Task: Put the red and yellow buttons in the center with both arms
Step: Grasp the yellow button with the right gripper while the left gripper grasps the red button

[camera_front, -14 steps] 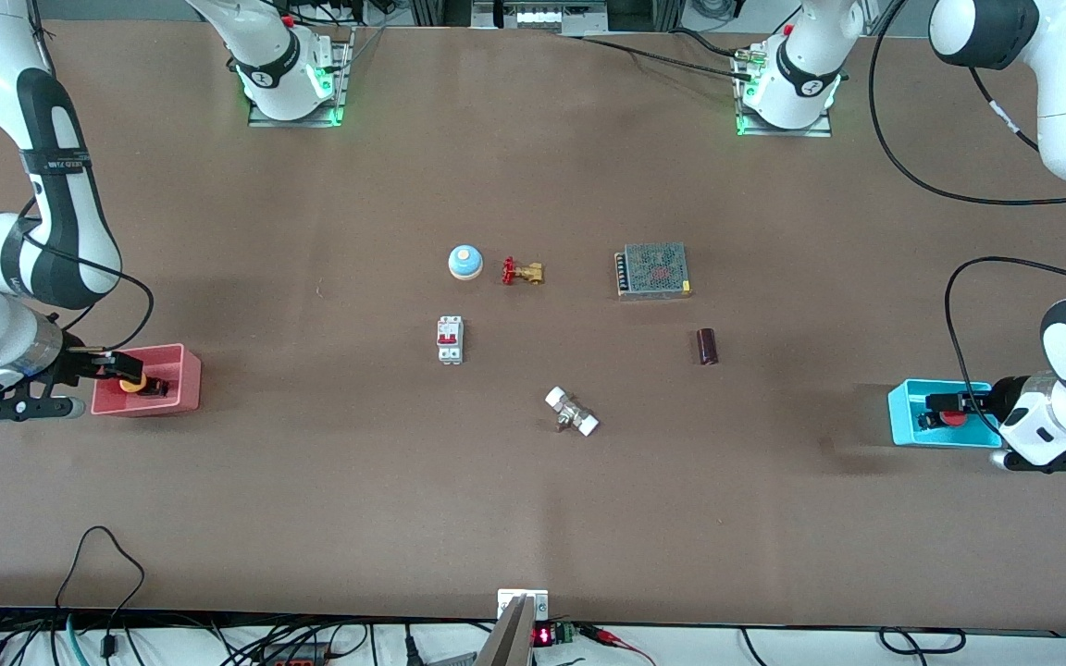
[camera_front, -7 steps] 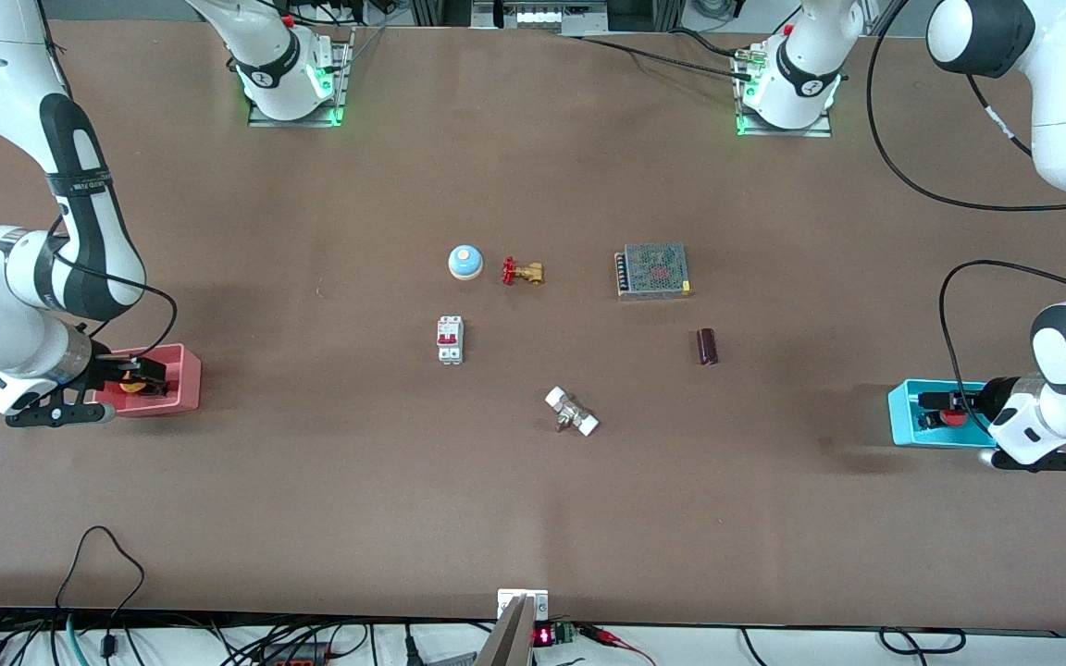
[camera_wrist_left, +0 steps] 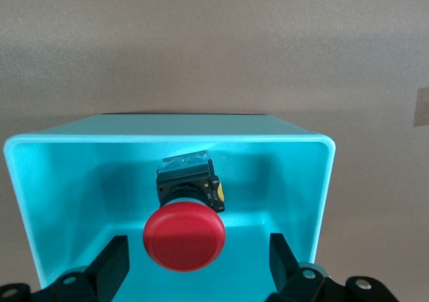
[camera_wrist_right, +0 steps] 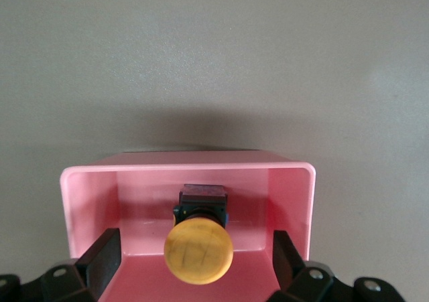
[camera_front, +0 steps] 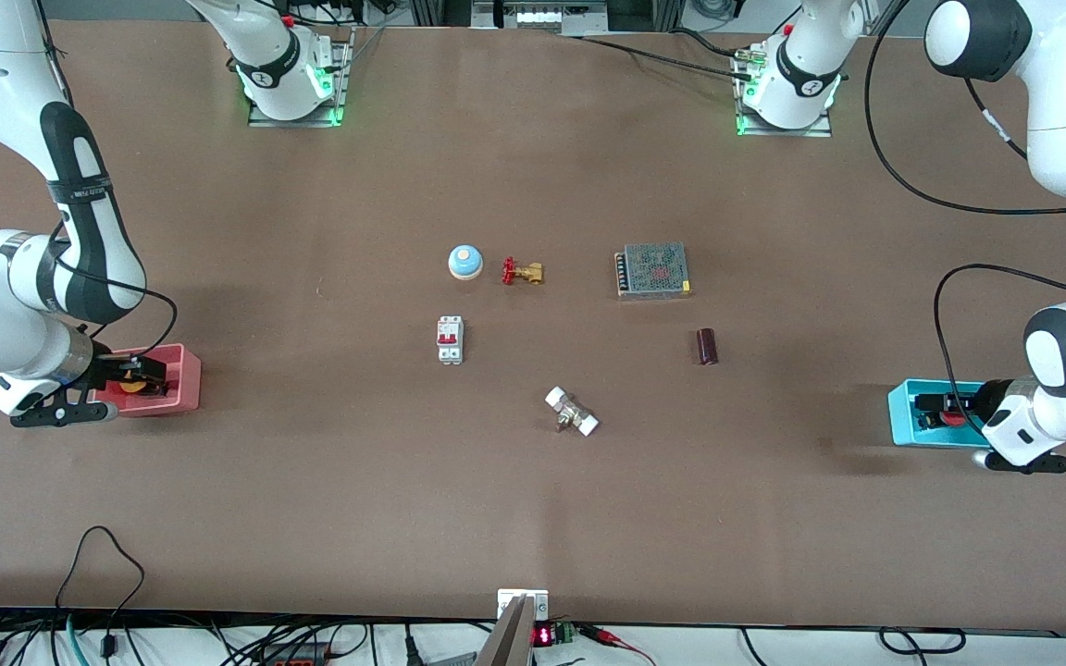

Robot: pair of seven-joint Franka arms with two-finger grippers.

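In the front view, the right gripper (camera_front: 130,375) was positioned in the pink bin (camera_front: 183,381) at the right arm's end of the bench (camera_front: 533,518), around the yellow button (camera_front: 132,385); the left gripper (camera_front: 933,408) was positioned in the cyan bin (camera_front: 903,418) at the left arm's end, at the red button (camera_front: 956,418). Neither button had yet been placed at the bench centre, where a blue-and-cream bell (camera_front: 464,262), a brass valve (camera_front: 522,272) and a circuit breaker (camera_front: 450,339) were laid out. In the left wrist view, the left gripper (camera_wrist_left: 200,265) was shown spread wide, its fingers (camera_wrist_left: 110,265) well clear of the red button (camera_wrist_left: 184,235), which was lying on its side inside the cyan bin (camera_wrist_left: 322,181): a glossy round red cap toward the camera, on a short black body with a yellow mark. In the right wrist view, the right gripper (camera_wrist_right: 191,262) was likewise spread, untouched by the yellow button (camera_wrist_right: 198,248), a matt orange-yellow cap on a black body lying in the pink bin (camera_wrist_right: 295,188). It was judged that a closure on the rounded caps rather than the bodies could allow either button to slip or roll, and that fingers set this low could be caught on the bin walls during lifting, so that a bin could be dragged.
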